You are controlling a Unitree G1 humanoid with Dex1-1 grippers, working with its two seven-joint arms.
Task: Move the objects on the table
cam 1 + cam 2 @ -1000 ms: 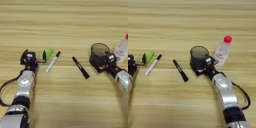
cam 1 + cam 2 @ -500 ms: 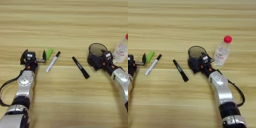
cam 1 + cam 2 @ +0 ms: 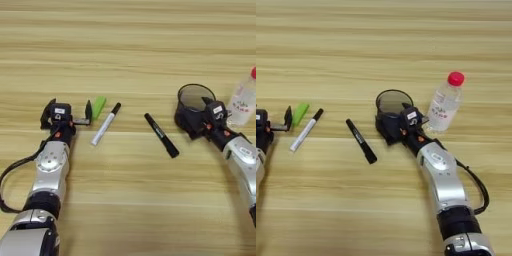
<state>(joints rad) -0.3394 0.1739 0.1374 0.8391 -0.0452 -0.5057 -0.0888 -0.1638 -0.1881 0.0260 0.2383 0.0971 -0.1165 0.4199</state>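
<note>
On the wooden worktop (image 3: 125, 50), the right pincer (image 3: 392, 125) grips the dark cup (image 3: 392, 106) at its near wall; the bottle (image 3: 445, 102) stands upright just right of it; the black marker (image 3: 161, 135) lies between the arms; the left pincer (image 3: 67, 114) rests spread wide, one finger beside the green block (image 3: 98, 106), the white marker (image 3: 105, 123) close by.

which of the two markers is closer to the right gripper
The black marker, lying mid-table just left of the right gripper at the cup. The white marker lies further left, by the green block.
</note>
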